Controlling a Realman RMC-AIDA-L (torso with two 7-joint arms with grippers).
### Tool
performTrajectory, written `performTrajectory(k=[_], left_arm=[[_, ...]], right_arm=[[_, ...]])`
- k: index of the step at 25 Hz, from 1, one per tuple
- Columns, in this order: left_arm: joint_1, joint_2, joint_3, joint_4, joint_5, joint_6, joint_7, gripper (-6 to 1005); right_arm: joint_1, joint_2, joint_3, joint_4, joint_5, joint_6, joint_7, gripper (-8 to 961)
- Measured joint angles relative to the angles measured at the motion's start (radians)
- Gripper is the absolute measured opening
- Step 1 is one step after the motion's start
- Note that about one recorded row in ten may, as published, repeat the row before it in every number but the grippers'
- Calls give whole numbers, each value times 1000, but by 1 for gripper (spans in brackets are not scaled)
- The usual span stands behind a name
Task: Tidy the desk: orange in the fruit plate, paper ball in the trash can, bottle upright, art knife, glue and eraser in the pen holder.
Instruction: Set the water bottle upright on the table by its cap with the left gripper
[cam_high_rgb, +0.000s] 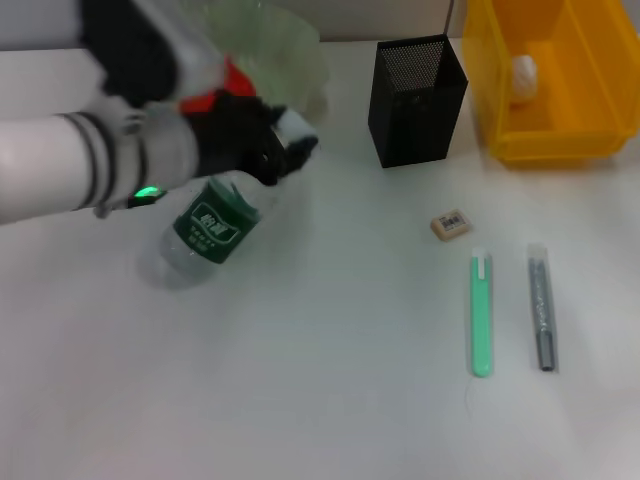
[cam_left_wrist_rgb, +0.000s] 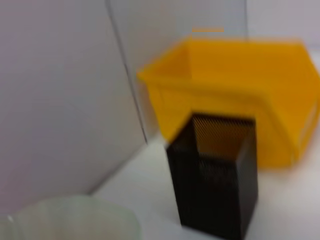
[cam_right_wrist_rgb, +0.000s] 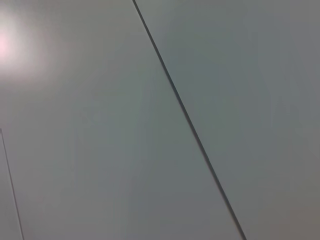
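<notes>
Your bottle (cam_high_rgb: 207, 232) leans on the table at about nine o'clock, base down and neck tilted toward one o'clock, where the left gripper (cam_high_rgb: 268, 148) seems closed around the white cap end. Judge it light, clear, thin-walled and slippery; hold the stiff neck under the cap rather than the soft body, which would dent. The fruit plate (cam_high_rgb: 300, 50) sits just behind it at eleven o'clock, the pen holder (cam_high_rgb: 417, 100) at one o'clock. The right gripper stays out of sight
</notes>
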Motion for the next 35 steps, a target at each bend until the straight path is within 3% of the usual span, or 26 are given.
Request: performTrajectory(k=[2, 3, 6, 9, 10, 13, 15, 25, 35], left_arm=[[60, 1, -53, 2, -184, 3, 144, 452], [60, 1, -53, 2, -184, 3, 144, 451], [132, 1, -123, -32, -459, 47, 368, 450], [140, 2, -134, -39, -495, 59, 396, 448], [158, 2, -254, -147, -700, 187, 560, 448], [154, 3, -293, -204, -752, 241, 614, 447], [132, 3, -400, -359, -864, 404, 762, 446], [121, 5, -443, -412, -899, 473, 834, 443], [112, 5, -444, -412, -899, 514, 837, 177]], right_arm=[[5, 0, -1, 1, 0, 3, 0, 724], [5, 0, -1, 1, 0, 3, 0, 724], [7, 0, -3, 2, 0, 4, 2, 724], [10, 0, -8, 1, 0, 4, 3, 724], [11, 0, -9, 1, 0, 3, 3, 724], [11, 0, -9, 1, 0, 2, 5, 724], [11, 0, -9, 1, 0, 0, 14, 724], [24, 1, -9, 2, -3, 2, 16, 724], [22, 1, -9, 6, -4, 3, 16, 724]])
